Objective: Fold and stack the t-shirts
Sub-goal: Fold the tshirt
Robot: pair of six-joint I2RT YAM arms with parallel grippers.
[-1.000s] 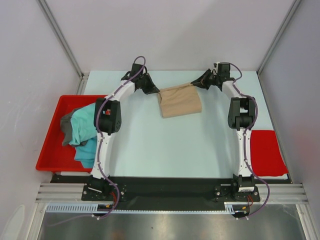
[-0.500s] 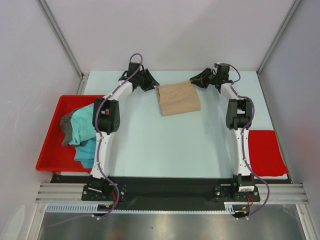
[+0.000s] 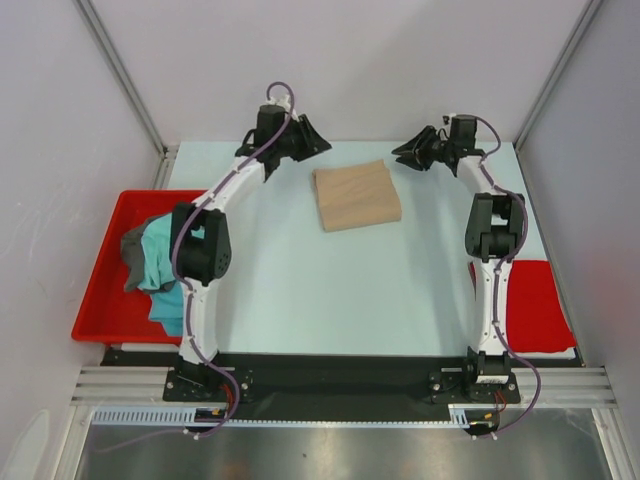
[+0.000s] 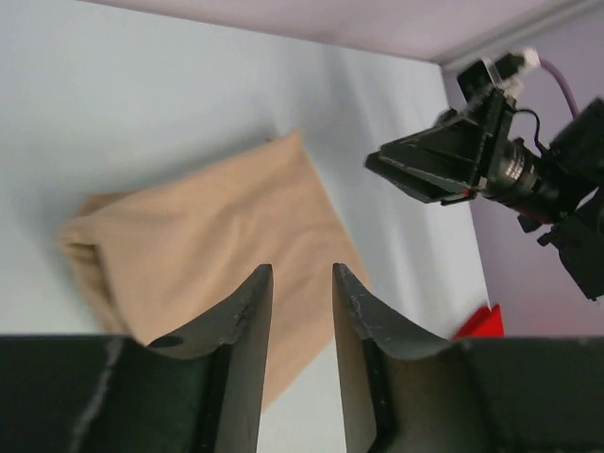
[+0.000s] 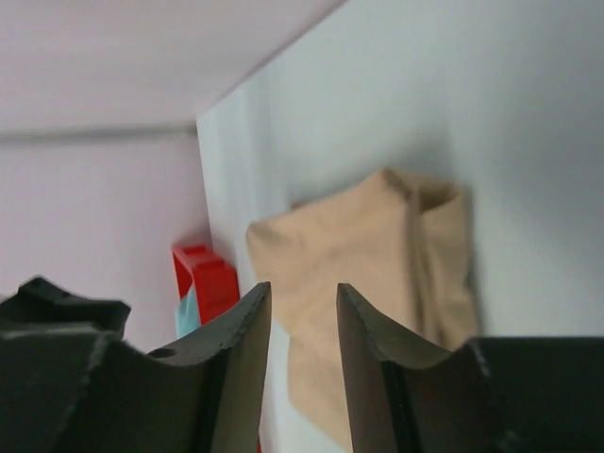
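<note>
One grey t-shirt point(image 3: 131, 262), overhead view only

It looks like a robot lab or test cell, not a home: two white arms point(image 3: 196, 300) w/ purple cables are bolted on an aluminium rail point(image 3: 130, 383) at the edge of a bare pale table point(image 3: 340, 290). Just beyond the left gripper point(image 4: 302, 274) & the right gripper point(image 5: 304, 288) stands a plain grey back panel point(image 3: 340, 60). The same panels w/ metal posts point(image 3: 120, 75) close both outer sides, so the place is an enclosed booth.
</note>
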